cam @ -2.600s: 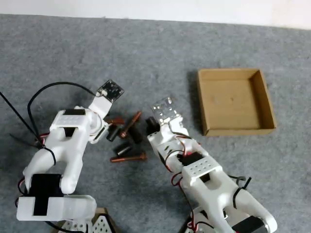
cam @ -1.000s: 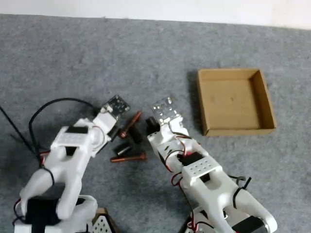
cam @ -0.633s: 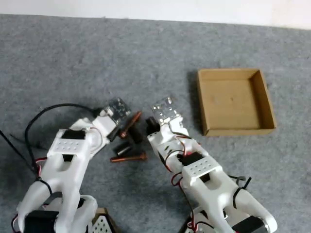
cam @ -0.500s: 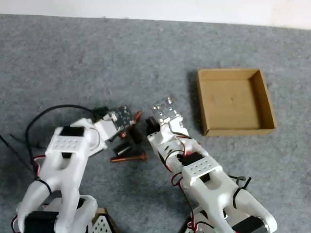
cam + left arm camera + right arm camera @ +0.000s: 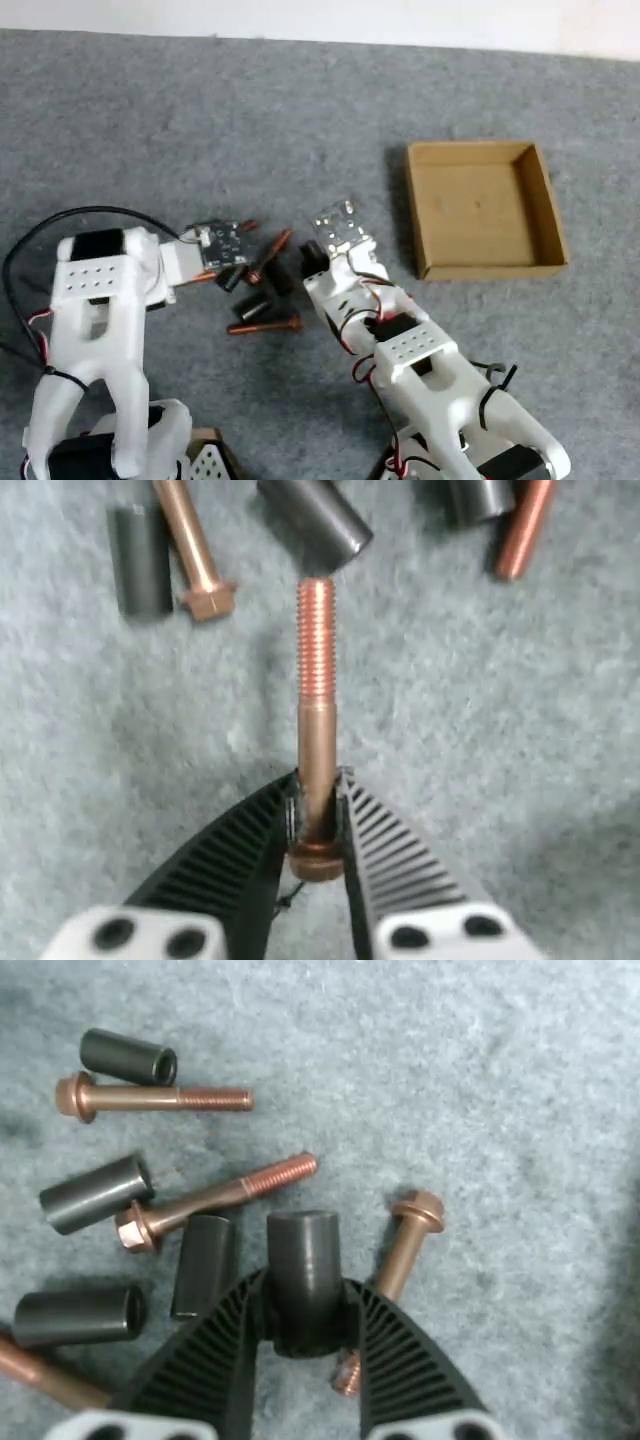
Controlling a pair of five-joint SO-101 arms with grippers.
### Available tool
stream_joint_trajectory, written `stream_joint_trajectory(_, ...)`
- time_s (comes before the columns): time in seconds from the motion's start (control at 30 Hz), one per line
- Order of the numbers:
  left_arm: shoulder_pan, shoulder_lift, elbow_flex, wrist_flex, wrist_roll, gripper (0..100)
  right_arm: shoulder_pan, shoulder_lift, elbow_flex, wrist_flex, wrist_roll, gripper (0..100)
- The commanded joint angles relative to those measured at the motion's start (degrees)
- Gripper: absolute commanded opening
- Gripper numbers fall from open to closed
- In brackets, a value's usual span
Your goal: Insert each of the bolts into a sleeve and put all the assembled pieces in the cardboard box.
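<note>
Left wrist view: the copper threaded bolt (image 5: pixel 316 680) pinched in our left gripper (image 5: pixel 318 785) may jam, if tilted, on the dark tubular sleeve (image 5: pixel 302 1245) lying loose by its tip.

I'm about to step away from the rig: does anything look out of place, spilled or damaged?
Nothing stands out. The left end effector grips a bolt near its head, the right end effector grips a sleeve, other bolts and sleeves lie loose on the grey mat, and the cardboard box sits upright and empty.

No text, label, number or sign can be read on anything here
</note>
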Motion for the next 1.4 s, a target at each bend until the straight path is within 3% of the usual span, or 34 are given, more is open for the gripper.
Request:
stream_joint_trajectory(0.0,-3.1,6.4,-6.4,0.4,-11.8,1,0.3,-0.2,-0.6,-1.8,-0.5,0.4)
stream_joint_trajectory(0.33,-9.7,33.2,-24.4,0.8,-11.4,1,0.3,-0.2,-0.5,-1.8,-0.5,0.4)
stream_joint_trajectory(0.53,-11.7,42.2,-30.9,0.8,-11.4,1,0.3,-0.2,-0.5,-1.8,-0.5,0.4)
stream_joint_trajectory(0.87,-10.5,44.6,-35.0,0.8,-4.4,1,0.3,-0.2,-0.5,-1.8,-0.5,0.4)
stream_joint_trajectory(1.07,-9.6,44.2,-35.2,0.6,3.3,16,0.3,-0.2,-0.5,-1.8,-0.5,0.4)
stream_joint_trajectory(1.37,-8.2,44.0,-37.2,0.9,13.0,16,0.3,-0.2,-0.5,-1.8,-0.5,0.4)
